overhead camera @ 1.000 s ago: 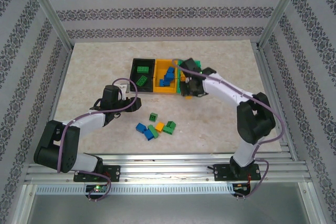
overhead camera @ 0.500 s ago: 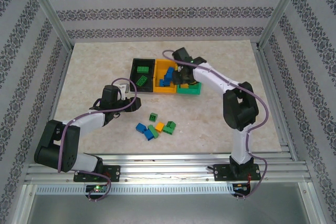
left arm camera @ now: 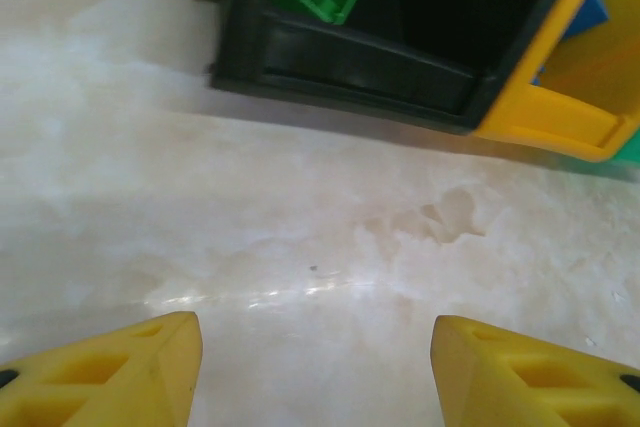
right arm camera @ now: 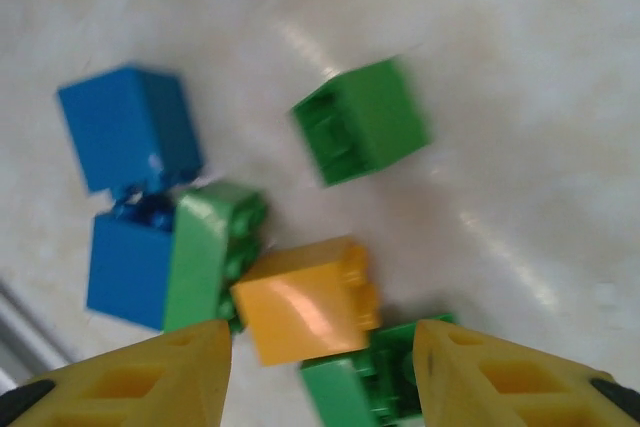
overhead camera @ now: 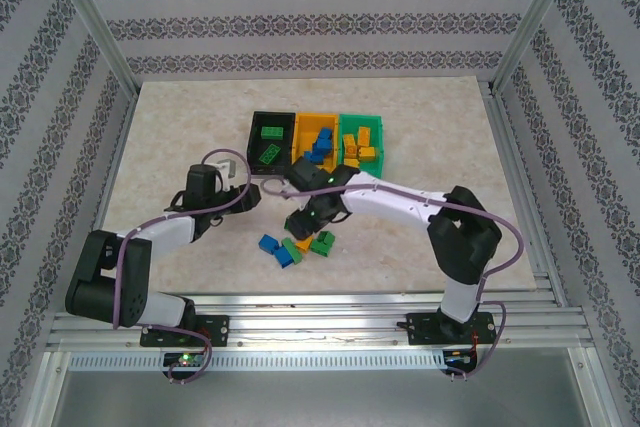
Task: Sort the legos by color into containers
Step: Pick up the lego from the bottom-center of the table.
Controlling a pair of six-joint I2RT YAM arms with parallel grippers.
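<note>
Hovering by the black bin (left arm camera: pixel 340 59), the left fingers (left arm camera: pixel 120 367) stand open and empty. The right fingers (right arm camera: pixel 150 372) gape empty above loose legos (right arm camera: pixel 362 132) on the table (left arm camera: pixel 300 227); the orange brick (right arm camera: pixel 305 299) under them looks light, stiff and slick, best pinched across its flat sides.

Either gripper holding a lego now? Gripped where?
Nothing held: left gripper stands open over bare table; right gripper stands open above the loose legos.

Left bin (overhead camera: pixel 254 139), middle bin (overhead camera: pixel 300 142), right bin (overhead camera: pixel 381 140) touching in a row, far centre of table (overhead camera: pixel 170 127). Bricks inside each. Loose bricks (overhead camera: pixel 288 252) clustered nearer, before the middle bin.
</note>
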